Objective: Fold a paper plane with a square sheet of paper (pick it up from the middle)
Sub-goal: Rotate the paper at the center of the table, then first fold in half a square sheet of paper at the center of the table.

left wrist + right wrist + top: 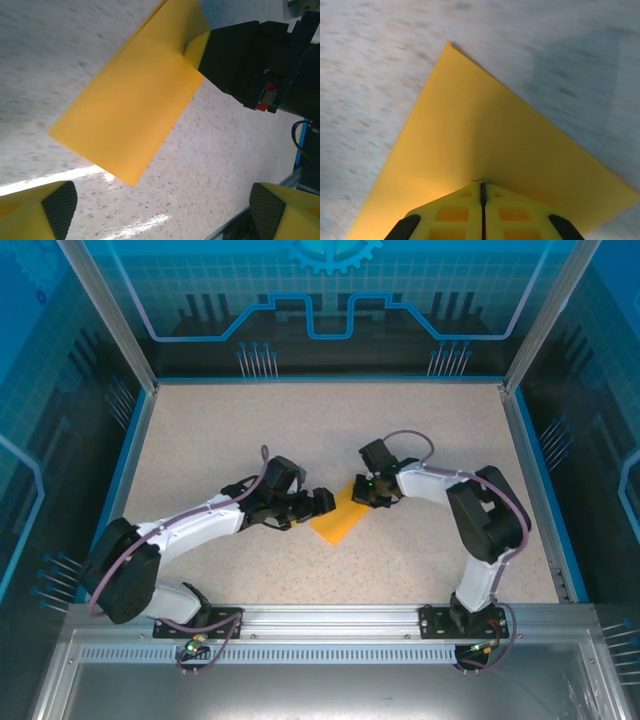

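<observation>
The orange-yellow sheet of paper [338, 522] lies on the speckled table, doubled over into a rectangle with two layers showing along one long edge [130, 100]. My right gripper [362, 492] is shut on top of the sheet near its right long edge, its yellow fingertips [481, 189] pressed together where the paper [485, 130] lies smooth. In the left wrist view one right finger [198, 47] rests on the sheet by that edge. My left gripper [322, 502] is open beside the sheet's left side; its fingers [35, 210] are wide apart, nothing between them, and the paper's near corner lies just ahead.
The table [300, 430] is a speckled beige surface with a blue rim, fenced by transparent blue walls. The right arm's black wrist body [250, 60] stands close in front of the left gripper. The metal base rail [330, 618] runs along the near edge.
</observation>
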### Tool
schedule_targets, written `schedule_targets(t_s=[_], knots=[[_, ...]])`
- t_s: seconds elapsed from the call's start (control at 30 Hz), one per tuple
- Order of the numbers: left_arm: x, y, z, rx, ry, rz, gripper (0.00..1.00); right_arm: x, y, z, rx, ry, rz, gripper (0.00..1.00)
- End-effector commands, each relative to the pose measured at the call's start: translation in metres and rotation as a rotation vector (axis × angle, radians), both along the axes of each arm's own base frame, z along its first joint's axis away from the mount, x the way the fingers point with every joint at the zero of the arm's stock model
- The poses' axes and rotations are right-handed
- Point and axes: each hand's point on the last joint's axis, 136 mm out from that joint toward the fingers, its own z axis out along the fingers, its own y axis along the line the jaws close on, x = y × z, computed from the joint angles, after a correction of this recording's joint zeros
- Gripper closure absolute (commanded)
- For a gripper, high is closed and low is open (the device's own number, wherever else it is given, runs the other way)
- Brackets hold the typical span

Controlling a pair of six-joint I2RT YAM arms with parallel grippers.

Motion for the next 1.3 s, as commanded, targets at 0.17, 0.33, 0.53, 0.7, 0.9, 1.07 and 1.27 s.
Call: schedule_targets(t_s=[0.17,0.33,0.53,0.7,0.9,1.07,1.27], knots=[[-0.011,-0.071,-0.003,-0.126,0.028,-0.124,0.4,-0.019,-0.014,0.05,0.205,-0.107,-0.053,0.9],[-0.008,-0.088,-0.017,-0.117,0.064,-0.13,0.56,-0.037,-0.009,0.06,0.304,-0.134,0.023,0.89],[-0.007,-0.102,-0.035,-0.103,0.108,-0.12,0.73,-0.054,-0.009,0.062,0.36,-0.135,0.063,0.85],[-0.002,-0.1,-0.043,-0.082,0.113,-0.086,0.81,-0.058,-0.001,0.05,0.408,-0.097,0.078,0.86],[0.002,-0.086,-0.054,-0.001,0.1,-0.04,0.89,-0.054,0.005,0.037,0.411,-0.063,0.104,0.88],[0.005,-0.078,-0.064,0.05,0.093,-0.013,0.93,-0.046,0.013,0.029,0.413,-0.037,0.135,0.89],[0.009,-0.078,-0.066,0.061,0.083,-0.008,0.96,-0.04,0.023,0.024,0.438,-0.028,0.17,0.9]])
